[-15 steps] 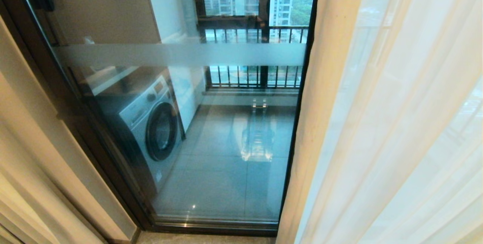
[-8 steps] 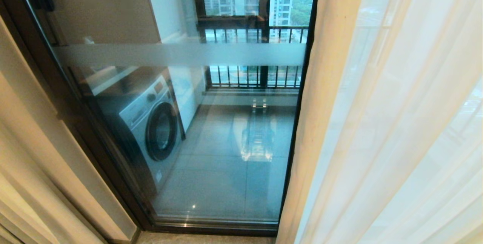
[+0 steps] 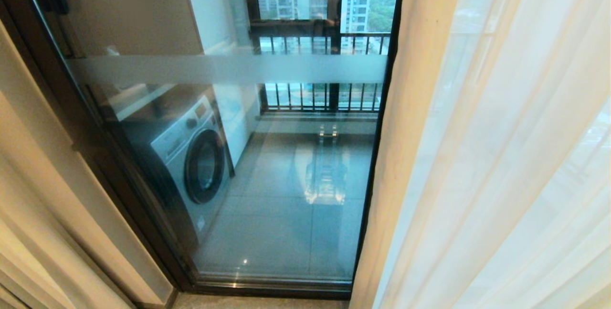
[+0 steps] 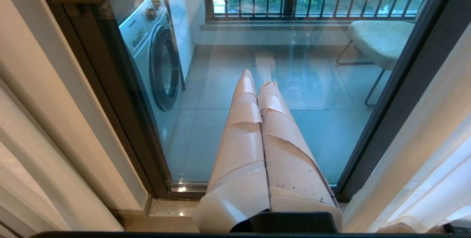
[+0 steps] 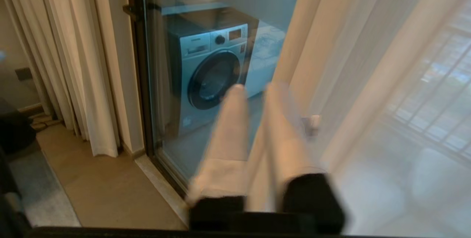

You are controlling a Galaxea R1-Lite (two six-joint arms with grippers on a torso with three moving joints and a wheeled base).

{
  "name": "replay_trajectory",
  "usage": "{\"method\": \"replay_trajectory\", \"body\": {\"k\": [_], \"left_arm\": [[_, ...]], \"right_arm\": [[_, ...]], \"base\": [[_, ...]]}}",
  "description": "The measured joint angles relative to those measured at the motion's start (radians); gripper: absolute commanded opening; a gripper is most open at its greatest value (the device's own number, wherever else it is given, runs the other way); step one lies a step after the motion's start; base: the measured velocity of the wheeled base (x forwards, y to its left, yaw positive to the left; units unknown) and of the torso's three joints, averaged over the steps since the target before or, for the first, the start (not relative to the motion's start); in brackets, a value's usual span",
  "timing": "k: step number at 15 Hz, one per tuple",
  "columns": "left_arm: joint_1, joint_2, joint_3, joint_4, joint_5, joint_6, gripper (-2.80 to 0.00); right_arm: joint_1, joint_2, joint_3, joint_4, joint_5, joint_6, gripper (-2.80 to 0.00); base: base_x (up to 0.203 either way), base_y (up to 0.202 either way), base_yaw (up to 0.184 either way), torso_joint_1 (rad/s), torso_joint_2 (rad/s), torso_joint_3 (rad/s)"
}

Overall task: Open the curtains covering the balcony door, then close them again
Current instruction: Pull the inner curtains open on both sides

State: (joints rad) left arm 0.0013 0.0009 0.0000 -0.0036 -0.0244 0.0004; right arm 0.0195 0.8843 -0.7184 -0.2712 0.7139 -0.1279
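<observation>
The balcony door [image 3: 229, 165] stands bare across the middle of the head view, its glass showing a washing machine [image 3: 191, 156] on the balcony beyond. The curtains are parted: one set [image 3: 28, 232] gathered at the left by the door frame, the other [image 3: 477, 156] hanging on the right, a cream drape edge with white sheer [image 3: 525, 180] behind it. Going by this, the opening looks done and the closing is the step in hand.

The right gripper [image 5: 254, 94] points toward the cream edge of the right curtain, its taped fingers [image 5: 235, 120] a little apart with a narrow gap between them, holding nothing; the cloth lies just beside the fingertips on the right. The left gripper [image 4: 255, 83] hangs low in front of the glass with its fingers pressed together and empty (it seems to be idle).

To close well, the fingers probably need to spread wider before they meet the fabric, then take the leading cream edge rather than the sheer alone, which would likely slip or bunch. Pinch a full fold, at a height where the cloth hangs straight, and draw it leftward across the glass in a level line, close to the door but not scraping it. A slow pull should let the pleats follow along the rail instead of tugging against it.
</observation>
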Motion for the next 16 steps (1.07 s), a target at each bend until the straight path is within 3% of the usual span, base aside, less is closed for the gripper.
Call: {"method": "replay_trajectory", "body": {"k": [5,8,16], "left_arm": [[0.000,0.000,0.000,0.000,0.001,0.000,-2.80],[0.000,0.000,0.000,0.000,0.000,0.000,-2.80],[0.000,0.000,0.000,0.000,0.000,0.000,-2.80]], "right_arm": [[0.079,0.185,-0.147,0.017,0.000,-0.007,0.00],[0.134,0.291,-0.209,0.021,-0.010,-0.053,0.00],[0.244,0.530,-0.427,0.108,-0.260,-0.082,0.00]], "base": [[0.000,0.000,0.000,0.000,0.00,0.000],[0.000,0.000,0.000,0.000,0.00,0.000],[0.000,0.000,0.000,0.000,0.00,0.000]]}}
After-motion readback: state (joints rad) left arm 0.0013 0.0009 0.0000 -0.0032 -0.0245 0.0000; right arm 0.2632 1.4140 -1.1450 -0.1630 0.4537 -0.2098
